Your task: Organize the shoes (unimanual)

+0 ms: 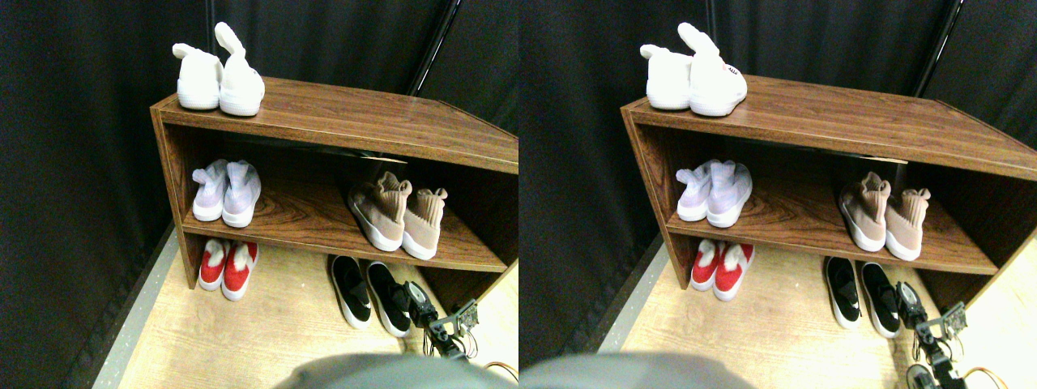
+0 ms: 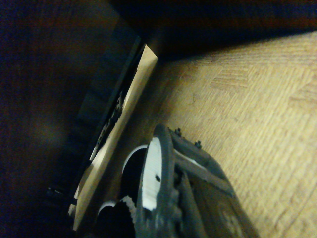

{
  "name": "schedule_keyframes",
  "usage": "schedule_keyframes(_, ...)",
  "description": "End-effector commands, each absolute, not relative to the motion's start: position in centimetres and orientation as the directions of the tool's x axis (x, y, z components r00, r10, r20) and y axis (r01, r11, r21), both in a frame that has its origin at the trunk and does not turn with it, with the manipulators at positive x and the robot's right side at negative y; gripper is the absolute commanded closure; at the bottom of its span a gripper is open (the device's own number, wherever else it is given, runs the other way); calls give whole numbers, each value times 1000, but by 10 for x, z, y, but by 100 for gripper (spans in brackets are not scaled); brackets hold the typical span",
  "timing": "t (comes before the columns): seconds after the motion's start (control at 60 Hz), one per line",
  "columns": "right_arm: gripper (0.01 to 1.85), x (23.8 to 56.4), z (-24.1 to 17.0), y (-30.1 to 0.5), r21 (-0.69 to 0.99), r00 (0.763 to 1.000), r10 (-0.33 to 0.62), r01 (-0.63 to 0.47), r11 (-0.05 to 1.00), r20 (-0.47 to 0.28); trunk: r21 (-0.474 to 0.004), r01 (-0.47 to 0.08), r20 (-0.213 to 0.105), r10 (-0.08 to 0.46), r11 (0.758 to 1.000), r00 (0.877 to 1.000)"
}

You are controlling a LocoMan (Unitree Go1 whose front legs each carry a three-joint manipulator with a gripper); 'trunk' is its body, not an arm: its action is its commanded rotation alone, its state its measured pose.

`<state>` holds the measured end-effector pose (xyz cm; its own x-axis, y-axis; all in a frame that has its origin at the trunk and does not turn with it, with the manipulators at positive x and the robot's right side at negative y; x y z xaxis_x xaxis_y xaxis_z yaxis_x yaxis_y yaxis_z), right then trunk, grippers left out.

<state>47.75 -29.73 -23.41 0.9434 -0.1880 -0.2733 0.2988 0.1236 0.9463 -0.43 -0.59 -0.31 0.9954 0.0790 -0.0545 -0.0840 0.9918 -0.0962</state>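
Observation:
Two black slip-ons with white soles lie side by side on the floor under the shelf's right end, the left one (image 1: 350, 290) and the right one (image 1: 387, 298). My right gripper (image 1: 418, 301) is low at the right flank of the right slip-on, close against it; whether it touches is unclear. In the wrist view the dark jaw frame (image 2: 163, 198) sits beside that slip-on's pale sole edge (image 2: 124, 129), its black upper in shadow. The tan knit sneakers (image 1: 397, 215) stand as a pair on the right of the middle shelf, heels toward me.
The wooden shoe rack (image 1: 340, 113) has white bunny-ear slippers (image 1: 219, 77) on top, lavender sneakers (image 1: 227, 190) at middle left, and red shoes (image 1: 227, 267) on the floor below. The rack's right wall (image 1: 454, 284) stands close beside my gripper. Black curtains surround it.

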Motion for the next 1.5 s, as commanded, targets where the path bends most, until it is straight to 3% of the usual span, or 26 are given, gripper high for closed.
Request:
schedule_keyframes(0.017, 180, 481, -234, -292, 948, 947, -187, 289, 134, -262, -123, -110, -84, 100, 986, 991)
schedule_keyframes(0.233, 180, 484, -232, -279, 942, 939, -186, 313, 120, -288, -128, -118, -87, 107, 985, 990)
schedule_keyframes(0.55, 180, 482, -229, -265, 950, 955, -148, 279, 139, -259, -135, -118, -89, 106, 984, 990)
schedule_keyframes(0.7, 180, 481, -228, -259, 947, 950, -158, 291, 139, -269, -137, -119, -86, 108, 983, 990)
schedule_keyframes(0.983, 180, 482, -223, -285, 933, 938, -244, 296, 206, -244, -123, -100, -80, 91, 987, 993)
schedule_keyframes(1.183, 180, 471, -196, -298, 911, 960, -228, 234, 339, -162, -102, -65, -62, 58, 993, 996)
schedule_keyframes(1.367, 180, 447, -173, -292, 941, 988, -115, 136, 310, -105, -91, -43, -41, 39, 995, 998)
schedule_keyframes(1.5, 180, 426, -160, -286, 939, 995, -60, 96, 330, -80, -89, -35, -29, 32, 995, 999)
